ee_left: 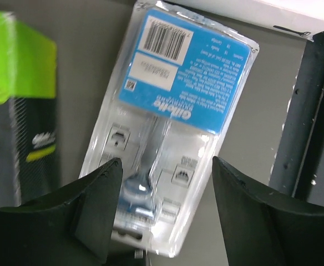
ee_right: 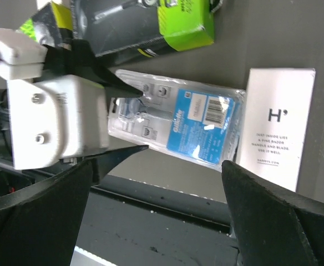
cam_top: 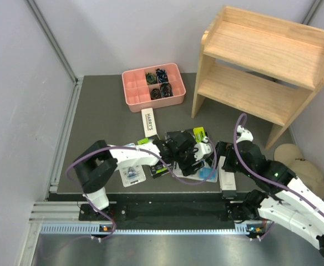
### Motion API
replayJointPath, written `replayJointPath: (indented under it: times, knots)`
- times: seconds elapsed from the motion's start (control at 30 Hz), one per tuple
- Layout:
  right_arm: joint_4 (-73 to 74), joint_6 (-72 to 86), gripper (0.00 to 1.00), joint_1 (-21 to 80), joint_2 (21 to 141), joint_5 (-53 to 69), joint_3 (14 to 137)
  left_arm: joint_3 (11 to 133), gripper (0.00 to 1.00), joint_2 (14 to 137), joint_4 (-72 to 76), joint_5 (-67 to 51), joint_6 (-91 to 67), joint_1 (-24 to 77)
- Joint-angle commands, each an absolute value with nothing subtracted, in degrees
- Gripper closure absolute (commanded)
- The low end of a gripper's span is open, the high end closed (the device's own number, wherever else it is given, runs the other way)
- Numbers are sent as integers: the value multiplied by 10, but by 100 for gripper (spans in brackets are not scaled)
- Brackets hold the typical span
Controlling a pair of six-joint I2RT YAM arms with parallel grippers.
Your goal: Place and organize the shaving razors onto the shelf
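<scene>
Dark grey matting covers the table between pale walls. The wooden shelf with its 2 tiers stands at the far right corner, well apart from both my grippers. Left of it sits a pink tray with small dark items in some compartments. Every razor pack I can see lies on the matting, near my arms.

My left gripper is low over a blue-carded blister pack that lies flat near the front edge. 1 finger stands at each long side of its razor end, and the barcode end points away from my wrist. The tips look level with the pack's edges, but I cannot tell whether they press on it or merely flank it.

A black box with a lime-green end lies just beside 1 long side of the pack. A slim white box marked H' lies just past its barcode end.

My right gripper hangs above that same spot, spread wide with nothing between its fingers. Farther left, a 2nd blister pack lies beside my left arm, and a white Harry's box lies just in front of the pink tray.
</scene>
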State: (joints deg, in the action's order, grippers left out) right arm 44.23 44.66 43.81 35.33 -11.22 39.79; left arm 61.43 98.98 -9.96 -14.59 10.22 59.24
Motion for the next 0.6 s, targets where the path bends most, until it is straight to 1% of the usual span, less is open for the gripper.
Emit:
replayJointPath:
  times: [0.0, 0.2, 0.33, 0.43, 0.47, 0.53, 0.57]
  knots:
    - [453, 457, 1, 440, 339, -110, 392, 650, 30, 1034, -55, -186, 145, 594]
    - [477, 465, 1, 440, 310, -121, 383, 672, 32, 1093, -54, -192, 156, 594]
    - [488, 472, 1, 440, 298, -123, 375, 672, 39, 1121, -54, -192, 156, 594]
    - [490, 475, 1, 441, 295, -126, 372, 674, 44, 1136, -57, -192, 156, 594]
    - [490, 475, 1, 440, 295, -126, 371, 678, 50, 1138, -59, -192, 156, 594]
    - [486, 475, 1, 440, 296, -124, 371, 681, 54, 1143, -63, -186, 154, 593]
    - [485, 477, 1, 440, 297, -123, 371, 686, 60, 1144, -69, -184, 154, 594]
